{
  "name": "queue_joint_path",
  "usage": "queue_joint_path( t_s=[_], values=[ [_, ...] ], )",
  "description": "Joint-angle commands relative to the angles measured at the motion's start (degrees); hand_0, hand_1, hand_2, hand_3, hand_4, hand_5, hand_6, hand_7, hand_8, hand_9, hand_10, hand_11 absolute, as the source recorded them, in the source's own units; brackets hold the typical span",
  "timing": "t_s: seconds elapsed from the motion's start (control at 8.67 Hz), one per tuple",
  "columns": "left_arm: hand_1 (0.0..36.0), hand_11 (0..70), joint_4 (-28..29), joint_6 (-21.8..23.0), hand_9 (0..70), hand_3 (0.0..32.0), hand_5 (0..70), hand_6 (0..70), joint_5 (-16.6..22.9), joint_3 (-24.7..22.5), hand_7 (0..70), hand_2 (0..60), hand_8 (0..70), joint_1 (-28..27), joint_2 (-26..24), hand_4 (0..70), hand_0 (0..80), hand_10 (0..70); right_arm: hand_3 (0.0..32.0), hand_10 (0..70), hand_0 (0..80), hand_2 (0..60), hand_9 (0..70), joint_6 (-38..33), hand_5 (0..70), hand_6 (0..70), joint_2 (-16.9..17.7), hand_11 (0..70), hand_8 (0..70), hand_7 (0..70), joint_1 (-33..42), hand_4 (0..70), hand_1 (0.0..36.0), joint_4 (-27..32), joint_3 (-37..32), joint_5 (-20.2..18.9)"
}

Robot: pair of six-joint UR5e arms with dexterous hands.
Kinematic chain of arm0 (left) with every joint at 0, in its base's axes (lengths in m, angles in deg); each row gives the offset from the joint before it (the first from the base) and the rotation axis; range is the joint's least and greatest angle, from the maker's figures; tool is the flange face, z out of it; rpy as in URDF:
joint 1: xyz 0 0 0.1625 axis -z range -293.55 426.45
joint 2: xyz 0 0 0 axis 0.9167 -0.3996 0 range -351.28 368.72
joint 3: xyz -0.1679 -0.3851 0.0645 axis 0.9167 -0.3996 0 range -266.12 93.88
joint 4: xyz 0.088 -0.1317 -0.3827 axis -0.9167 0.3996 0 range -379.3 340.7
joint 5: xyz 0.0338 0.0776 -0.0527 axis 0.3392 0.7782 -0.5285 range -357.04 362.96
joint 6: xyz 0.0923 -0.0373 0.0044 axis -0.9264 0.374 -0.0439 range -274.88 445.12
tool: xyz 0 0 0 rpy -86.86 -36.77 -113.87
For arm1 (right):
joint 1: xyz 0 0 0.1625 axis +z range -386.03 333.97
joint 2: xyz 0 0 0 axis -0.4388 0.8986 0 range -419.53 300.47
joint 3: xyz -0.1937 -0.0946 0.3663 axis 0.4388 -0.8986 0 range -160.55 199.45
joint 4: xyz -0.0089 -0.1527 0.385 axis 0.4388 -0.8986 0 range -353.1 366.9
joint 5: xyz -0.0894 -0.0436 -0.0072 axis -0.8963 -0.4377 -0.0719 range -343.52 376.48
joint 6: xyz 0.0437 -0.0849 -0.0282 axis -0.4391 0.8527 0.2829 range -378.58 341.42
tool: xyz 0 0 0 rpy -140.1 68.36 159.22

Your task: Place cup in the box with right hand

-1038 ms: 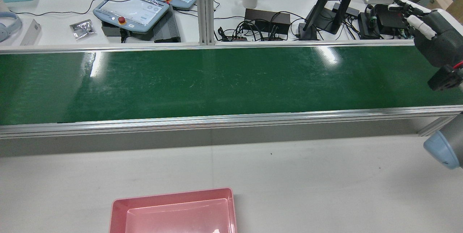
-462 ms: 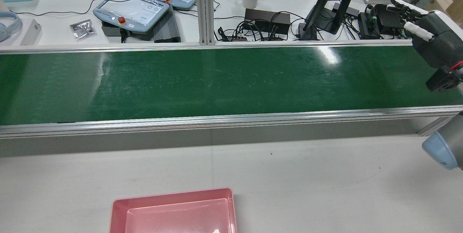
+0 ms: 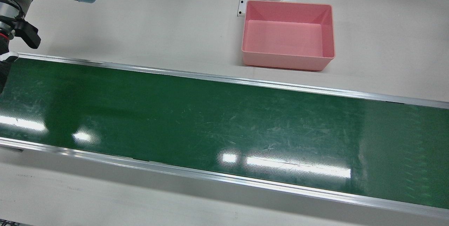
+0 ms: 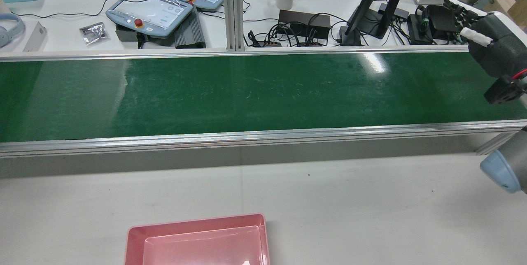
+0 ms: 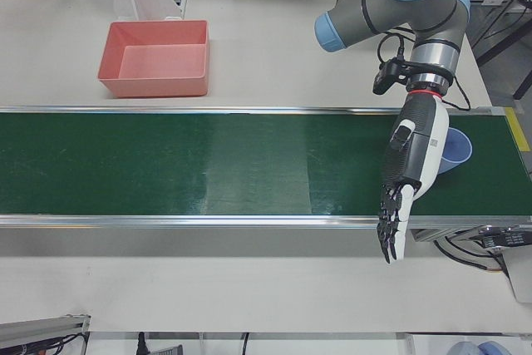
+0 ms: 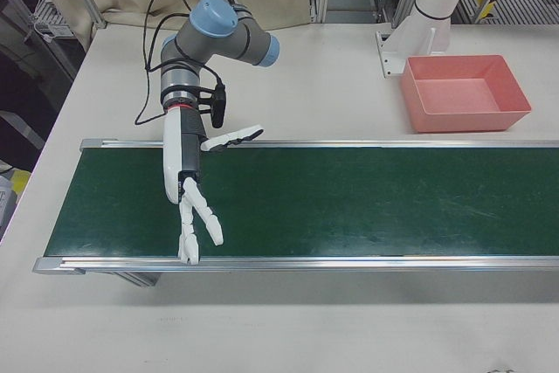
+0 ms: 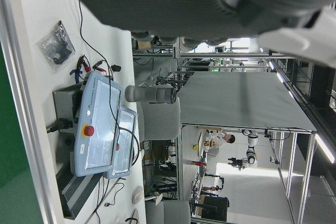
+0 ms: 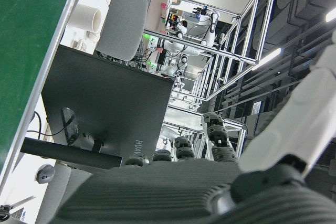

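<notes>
We see that each arm is built of grey metallic tube sections with pale-blue caps on the joints, and a black cable runs along the wrist to a small black box mounted beside it. A thin red ring marks the junction between wrist and hand on both arms. The left hand (image 5: pixel 409 179) and the right hand (image 6: pixel 188 188) have a dark grey ribbed body with white shell panels, and slim white fingers with black jointed segments.
</notes>
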Motion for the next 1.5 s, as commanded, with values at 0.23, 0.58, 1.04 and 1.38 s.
queue_joint_path(
  t_s=[0.23,0.58,1.04,1.38],
  values=[
    [0.0,0.0,0.0,0.0,0.0,0.0,0.0,0.0,0.0,0.0,0.0,0.0,0.0,0.0,0.0,0.0,0.0,0.0,0.0,0.0,35.7,8.8,10.0,0.0,1.0,7.8,0.0,0.0,1.4,38.2,-0.3,6.8,6.5,0.1,0.1,0.0],
    [0.0,0.0,0.0,0.0,0.0,0.0,0.0,0.0,0.0,0.0,0.0,0.0,0.0,0.0,0.0,0.0,0.0,0.0,0.0,0.5,33.2,10.2,28.9,-0.1,2.1,13.5,-0.1,1.2,12.3,64.1,-0.3,5.7,6.1,0.1,0.1,0.0],
    [0.0,0.0,0.0,0.0,0.0,0.0,0.0,0.0,0.0,0.0,0.0,0.0,0.0,0.0,0.0,0.0,0.0,0.0,0.0,1.2,32.0,9.6,32.3,-0.1,2.3,14.2,-0.2,2.1,14.4,67.5,-0.4,5.2,5.6,0.3,0.4,-0.4],
    [0.0,0.0,0.0,0.0,0.0,0.0,0.0,0.0,0.0,0.0,0.0,0.0,0.0,0.0,0.0,0.0,0.0,0.0,0.0,0.0,36.7,7.1,5.3,-0.1,0.9,5.0,-0.2,0.0,0.3,22.8,-0.3,6.8,6.1,0.2,0.4,-0.5]
  ],
)
